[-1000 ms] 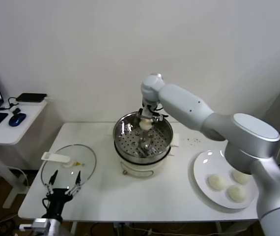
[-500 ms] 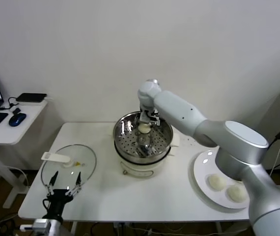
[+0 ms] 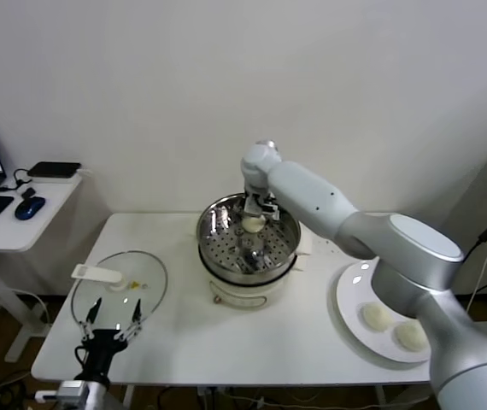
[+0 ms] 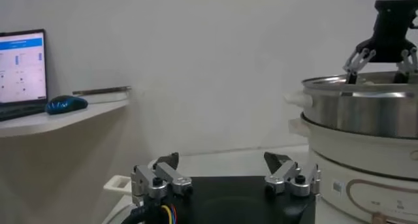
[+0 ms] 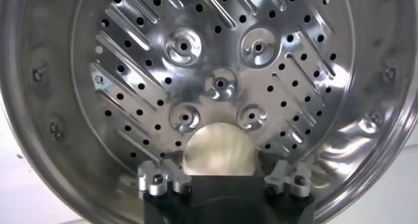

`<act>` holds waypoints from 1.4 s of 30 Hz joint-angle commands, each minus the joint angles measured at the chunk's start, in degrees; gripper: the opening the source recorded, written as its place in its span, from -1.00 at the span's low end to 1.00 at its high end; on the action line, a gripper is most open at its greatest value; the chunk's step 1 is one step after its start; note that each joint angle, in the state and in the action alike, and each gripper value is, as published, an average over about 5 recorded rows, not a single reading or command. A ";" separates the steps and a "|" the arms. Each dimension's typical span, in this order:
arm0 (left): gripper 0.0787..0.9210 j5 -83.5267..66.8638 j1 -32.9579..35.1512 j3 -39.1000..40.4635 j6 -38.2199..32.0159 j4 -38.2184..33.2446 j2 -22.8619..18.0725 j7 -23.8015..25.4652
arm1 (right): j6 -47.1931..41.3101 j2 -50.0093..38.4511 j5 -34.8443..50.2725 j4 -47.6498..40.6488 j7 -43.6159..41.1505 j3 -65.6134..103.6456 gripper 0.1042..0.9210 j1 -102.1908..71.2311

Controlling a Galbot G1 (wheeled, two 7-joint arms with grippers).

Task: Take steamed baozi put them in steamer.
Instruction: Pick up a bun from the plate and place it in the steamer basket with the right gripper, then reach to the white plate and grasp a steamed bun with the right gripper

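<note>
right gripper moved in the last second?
Yes. The right gripper has come lower against the steamer rim, and its fingers are open now, with a baozi on the perforated tray beneath them.

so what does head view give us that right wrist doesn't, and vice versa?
Head view only: the flat white plate with two cream-white buns visible on it, the round glass lid with its white handle on the white table, the left gripper open and parked by that lid, and the side desk with a laptop.

Right wrist view only: the perforated steel tray close up, and the open fingers standing clear of the bun.

Both: the shiny round steel steamer, the right gripper inside it, and one cream-white bun on the tray.
</note>
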 commanded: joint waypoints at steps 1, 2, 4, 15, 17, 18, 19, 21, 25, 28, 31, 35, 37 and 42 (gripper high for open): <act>0.77 0.04 0.16 -0.07 0.07 -0.26 -0.12 -0.03 | 0.23 -0.39 0.22 0.69 -0.56 0.49 0.76 0.27; 0.77 0.04 0.19 -0.09 0.10 -0.34 -0.15 -0.03 | 0.16 -0.81 0.93 1.33 -0.89 0.31 0.76 0.63; 0.77 0.05 0.25 -0.13 0.16 -0.53 -0.21 -0.04 | -0.18 -2.10 3.78 3.38 -1.77 -0.85 0.76 1.83; 0.77 0.16 0.20 -0.07 0.57 -1.61 -0.67 -0.02 | -15.98 -20.79 39.25 23.55 -5.79 -19.16 0.76 17.52; 0.77 0.16 0.16 0.02 0.67 -1.83 -0.64 -0.05 | -22.04 -25.96 47.00 27.09 -5.56 -23.46 0.76 20.90; 0.77 0.16 0.16 0.07 0.73 -1.98 -0.60 -0.08 | -24.70 -28.21 50.50 28.39 -5.38 -25.28 0.76 22.27; 0.77 0.14 0.17 0.14 0.80 -2.20 -0.55 -0.13 | -27.35 -30.43 54.21 29.41 -5.08 -27.24 0.76 23.52; 0.77 0.09 0.23 0.26 0.96 -2.68 -0.49 -0.33 | -31.35 -33.91 60.27 30.11 -4.32 -30.52 0.76 25.32; 0.77 0.05 0.30 0.57 1.25 -3.35 -0.50 -0.99 | -37.76 -40.47 69.20 28.78 -3.63 -34.10 0.76 26.50; 0.77 0.09 0.51 0.68 1.19 -3.42 -0.34 -1.00 | -41.25 -44.72 72.84 27.73 -3.54 -34.76 0.76 25.73; 0.77 0.05 0.95 0.79 0.96 -3.52 -0.19 -0.90 | -44.01 -48.80 74.98 26.15 -2.95 -34.04 0.76 22.62; 0.77 -0.02 1.20 0.94 0.84 -3.69 -0.19 -0.91 | -45.45 -52.91 72.83 26.52 -2.64 -31.52 0.76 16.47; 0.77 -0.16 1.22 0.97 1.00 -4.05 -0.25 -0.91 | -46.00 -54.77 71.05 28.15 -2.41 -29.61 0.76 12.78; 0.77 -0.45 1.12 0.99 1.46 -5.02 -0.43 -0.90 | -46.87 -57.44 67.51 31.59 -1.65 -25.61 0.76 5.58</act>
